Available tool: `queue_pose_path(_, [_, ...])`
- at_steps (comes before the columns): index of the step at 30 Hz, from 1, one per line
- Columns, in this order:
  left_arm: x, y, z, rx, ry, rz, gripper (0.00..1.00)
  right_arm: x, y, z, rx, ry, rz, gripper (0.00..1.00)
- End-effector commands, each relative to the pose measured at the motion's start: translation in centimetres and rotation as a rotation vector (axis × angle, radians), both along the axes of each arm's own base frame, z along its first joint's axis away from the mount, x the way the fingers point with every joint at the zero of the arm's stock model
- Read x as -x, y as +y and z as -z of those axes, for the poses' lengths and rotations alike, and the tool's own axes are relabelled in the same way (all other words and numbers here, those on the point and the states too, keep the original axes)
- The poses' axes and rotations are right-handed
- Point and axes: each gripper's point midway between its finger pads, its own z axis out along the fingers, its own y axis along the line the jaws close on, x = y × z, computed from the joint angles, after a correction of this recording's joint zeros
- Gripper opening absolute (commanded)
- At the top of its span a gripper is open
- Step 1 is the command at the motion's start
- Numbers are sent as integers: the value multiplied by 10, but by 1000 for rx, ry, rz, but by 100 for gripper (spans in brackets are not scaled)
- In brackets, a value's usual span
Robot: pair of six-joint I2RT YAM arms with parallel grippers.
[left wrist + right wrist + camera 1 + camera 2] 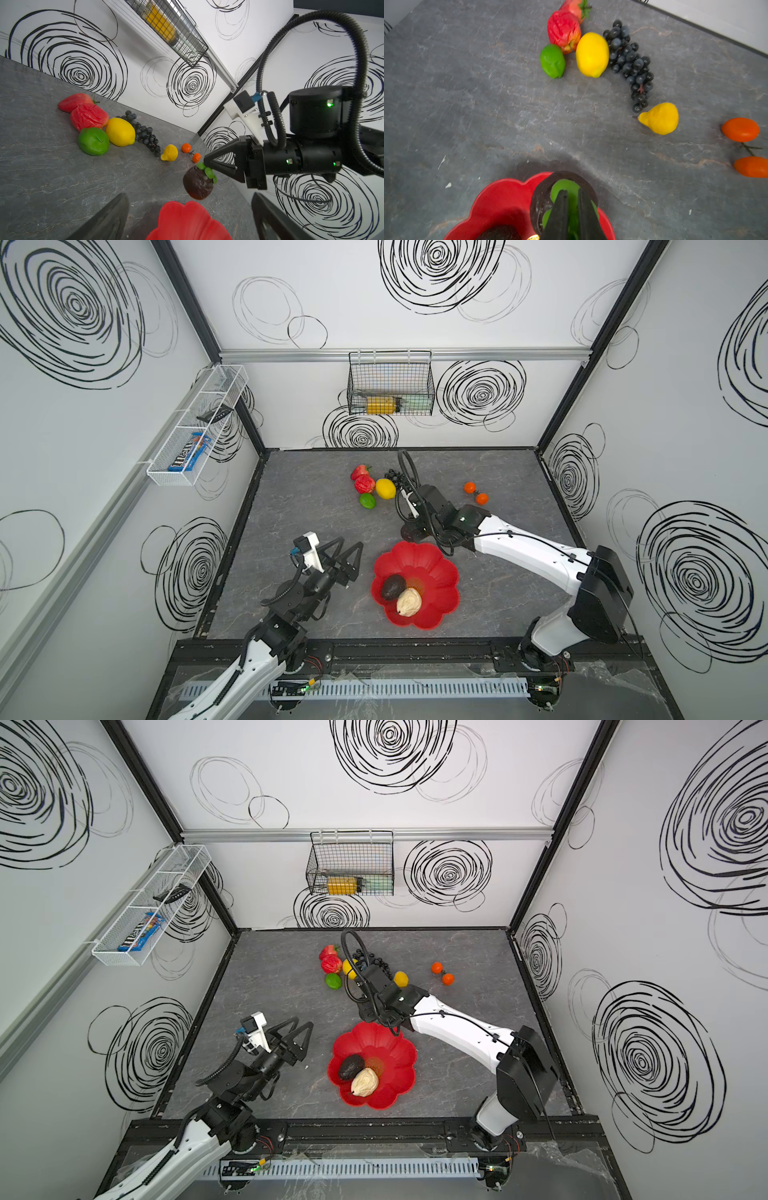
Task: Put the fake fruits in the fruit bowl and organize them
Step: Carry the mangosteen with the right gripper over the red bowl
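Currently right tool (204,164) pinches mangosteen (197,185) only by its green leaves, hanging over the far rim of the bowl (440,568), left tool (350,542) wide open beside it; thin leaf grip may slip or release early, dropping fruit on the counter (291,510) outside.

In the fruit bowl (440,568) the avocado (392,587) touches the lumpy fruit (409,601) at its 4 o'clock. The mangosteen (197,185) hangs in the right tool (204,163) at the bowl's 12 o'clock rim. On the tabletop (291,510), at the bowl's 11 o'clock, sits the apple (365,484). It has the strawberry (360,471) at its 12, the lemon (385,488) at 3 and the lime (367,501) at 6. The grapes (394,477) lie at the lemon's 3 o'clock. The oranges (469,487) lie at the bowl's 1 o'clock.
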Motion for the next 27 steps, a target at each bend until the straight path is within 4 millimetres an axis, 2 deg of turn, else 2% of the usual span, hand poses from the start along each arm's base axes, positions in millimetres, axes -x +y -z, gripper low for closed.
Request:
queue_pose_path(1, [3, 2, 46, -20, 61, 8, 96, 25, -4, 11, 8, 59, 1, 13])
queue_pose_path(6, [2, 3, 49, -16, 72, 8, 96, 45, -3, 34, 27, 116, -6, 13])
queue_pose_path(7, [2, 3, 43, -4, 50, 9, 96, 48, -2, 38, 29, 123, -9, 13])
queue_pose_path(10, [2, 4, 43, 0, 52, 8, 96, 55, 1, 50, 34, 143, -19, 13])
queue_pose_path(18, [1, 4, 44, 3, 56, 10, 96, 59, 4, 75, 71, 161, -25, 12])
queue_pose_path(27, [1, 5, 44, 8, 58, 10, 96, 61, 13, 89, 95, 168, -39, 12])
